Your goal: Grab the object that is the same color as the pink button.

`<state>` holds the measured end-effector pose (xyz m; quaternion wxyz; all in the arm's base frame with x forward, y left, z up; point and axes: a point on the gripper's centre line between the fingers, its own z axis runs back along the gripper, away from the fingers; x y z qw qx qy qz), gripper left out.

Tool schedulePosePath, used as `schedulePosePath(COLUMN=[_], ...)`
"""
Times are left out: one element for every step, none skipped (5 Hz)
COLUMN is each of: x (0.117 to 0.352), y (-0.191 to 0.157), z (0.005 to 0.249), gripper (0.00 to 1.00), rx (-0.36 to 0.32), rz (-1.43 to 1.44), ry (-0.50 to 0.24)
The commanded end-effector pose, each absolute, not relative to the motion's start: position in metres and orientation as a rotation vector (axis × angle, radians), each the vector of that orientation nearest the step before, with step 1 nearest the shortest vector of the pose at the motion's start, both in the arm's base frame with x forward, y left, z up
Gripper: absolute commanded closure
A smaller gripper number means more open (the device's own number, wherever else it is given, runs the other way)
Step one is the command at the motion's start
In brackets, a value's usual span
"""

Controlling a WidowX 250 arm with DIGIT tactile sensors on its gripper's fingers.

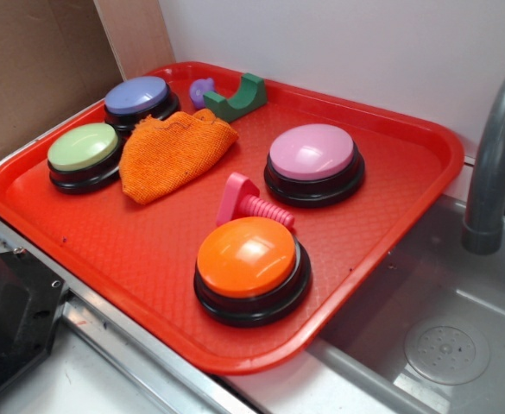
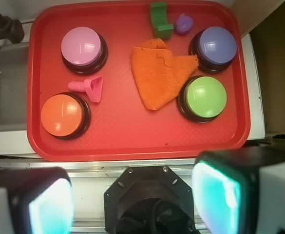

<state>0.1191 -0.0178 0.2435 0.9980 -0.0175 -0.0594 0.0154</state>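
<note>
A large red plastic tray carries everything. On it stand four round dome buttons with black bases: one with pale pink top, one orange, one green, one purple. A crumpled orange cloth lies between them. The small hot-pink plastic bolt lies on its side between the pink and orange buttons, nearly touching the orange one. The gripper hangs above the tray's near edge, fingers spread wide, holding nothing.
</note>
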Motion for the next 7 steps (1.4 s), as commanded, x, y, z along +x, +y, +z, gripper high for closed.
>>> schedulePosePath(x=[0.119, 0.130, 0.145, 0.180, 0.203, 0.213, 0.221], y=[-0.018, -0.039, -0.058, -0.081, -0.096, -0.100, -0.104], z=[0.244, 0.240, 0.229, 0.198, 0.168, 0.135, 0.108], gripper=[0.00, 0.00, 0.00, 0.00, 0.00, 0.00, 0.00], rx=[-0.035, -0.006, 0.014, 0.001, -0.041, -0.087, -0.148], rz=[0.031, 0.143, 0.240, 0.319, 0.301, 0.296, 0.297], ry=[-0.119, -0.136, -0.149, -0.165, -0.145, -0.117, -0.098])
